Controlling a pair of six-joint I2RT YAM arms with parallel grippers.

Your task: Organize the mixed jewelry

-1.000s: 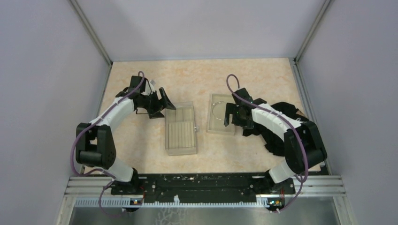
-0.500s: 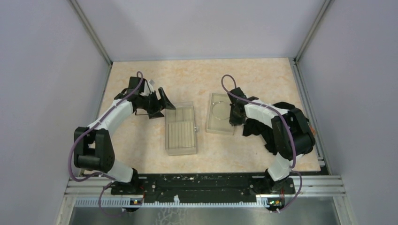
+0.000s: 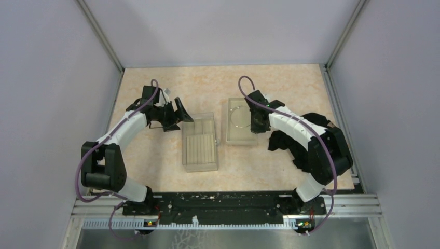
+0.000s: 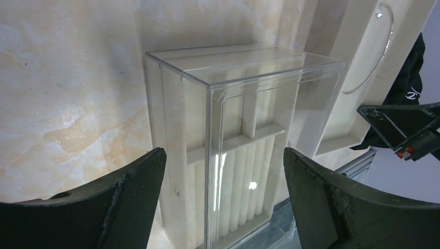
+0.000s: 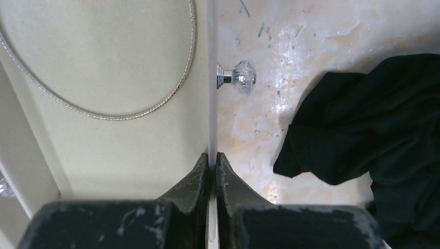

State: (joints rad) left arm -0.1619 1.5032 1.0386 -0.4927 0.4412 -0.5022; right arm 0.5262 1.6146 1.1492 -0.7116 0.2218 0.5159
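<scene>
Marbled beige tabletop point(image 3: 155, 155) lies between plain lavender walls point(image 3: 52, 78). Your one thin silver wire hoop point(image 5: 111, 118) lies flat in the shallow translucent beige tray point(image 3: 236, 136). A second container, the clear ridged box point(image 3: 200, 148), stands to its left, and one black cloth point(image 3: 306, 140) lies to its right. Your right gripper point(image 5: 211, 161) pinches the tray's wall. Your left gripper point(image 4: 224, 153) gapes wide before the box.

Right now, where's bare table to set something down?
Free: far table strip behind clear box and hoop tray; near patch between box and black cloth. Crowded: the gap between box and tray, whose wall the right gripper pinches.
</scene>
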